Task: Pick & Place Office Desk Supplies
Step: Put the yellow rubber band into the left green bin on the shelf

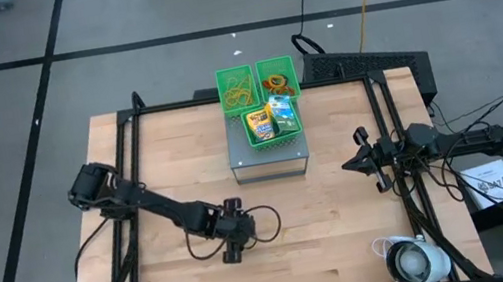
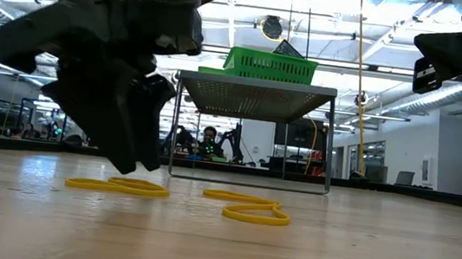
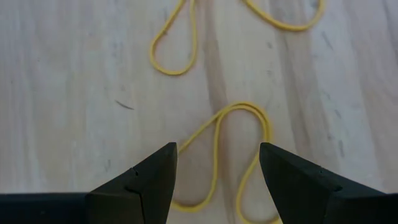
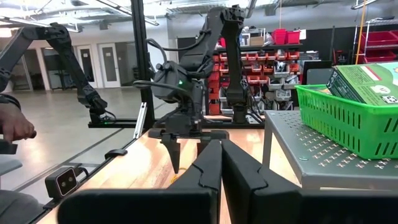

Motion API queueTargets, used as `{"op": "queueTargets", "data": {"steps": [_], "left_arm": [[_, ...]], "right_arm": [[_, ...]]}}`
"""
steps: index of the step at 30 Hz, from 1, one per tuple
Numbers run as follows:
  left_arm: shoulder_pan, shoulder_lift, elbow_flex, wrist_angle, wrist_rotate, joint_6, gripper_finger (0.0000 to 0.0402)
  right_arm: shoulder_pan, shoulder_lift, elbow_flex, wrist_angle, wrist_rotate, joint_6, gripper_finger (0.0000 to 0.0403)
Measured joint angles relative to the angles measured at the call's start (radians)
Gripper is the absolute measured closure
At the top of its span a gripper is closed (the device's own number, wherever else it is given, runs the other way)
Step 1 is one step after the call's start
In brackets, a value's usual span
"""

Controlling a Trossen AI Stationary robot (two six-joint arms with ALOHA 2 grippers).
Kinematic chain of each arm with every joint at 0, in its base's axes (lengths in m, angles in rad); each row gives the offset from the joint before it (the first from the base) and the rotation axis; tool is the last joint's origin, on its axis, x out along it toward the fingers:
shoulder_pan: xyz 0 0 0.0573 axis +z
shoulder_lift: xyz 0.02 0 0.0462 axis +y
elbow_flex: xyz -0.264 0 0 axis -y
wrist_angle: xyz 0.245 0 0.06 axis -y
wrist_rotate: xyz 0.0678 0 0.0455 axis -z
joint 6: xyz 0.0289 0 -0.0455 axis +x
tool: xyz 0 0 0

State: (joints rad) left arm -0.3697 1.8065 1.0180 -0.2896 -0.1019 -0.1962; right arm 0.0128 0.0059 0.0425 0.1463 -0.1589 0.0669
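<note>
Down near the front of the wooden table [image 1: 172, 275], the left gripper [image 3: 217, 168] hangs low over the boards with its two dark fingers [image 3: 152, 177] spread apart and nothing held between them. A yellow rubber band [image 3: 239, 152] lies flat on the wood in a loose loop directly under the gap between the fingers; a second rubber band [image 3: 177, 46] lies just beyond it, apart from the first. From table height, both bands rest on the surface, one beneath the gripper and the other beside it.

At the back middle of the table stands a small grey metal stand [image 1: 269, 156] carrying green mesh bins [image 1: 274, 122]. One bin holds a tangle of rubber bands [image 1: 239, 88], another holds coloured rings [image 1: 277, 83], and the nearest holds a crayon box [image 1: 259, 124] next to a green-white packet [image 1: 282, 114].

The right gripper [image 4: 221, 155] waits at the right edge of the table, raised off the surface, its fingers pressed together with nothing between them.

A white round device [image 1: 414, 261] with cables sits at the front right corner.
</note>
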Motion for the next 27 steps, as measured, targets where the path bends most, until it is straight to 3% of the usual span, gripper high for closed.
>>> {"op": "queueTargets", "data": {"steps": [9,27], "left_arm": [[-0.012,0.000,0.000,0.001,-0.050,-0.029,0.0163],[-0.019,0.104,0.005,0.003,0.002,-0.073,0.0166]], "right_arm": [[0.000,0.000,0.000,0.000,0.000,0.000,0.0403],[0.000,0.007,0.000,0.000,0.000,0.000,0.0403]]}}
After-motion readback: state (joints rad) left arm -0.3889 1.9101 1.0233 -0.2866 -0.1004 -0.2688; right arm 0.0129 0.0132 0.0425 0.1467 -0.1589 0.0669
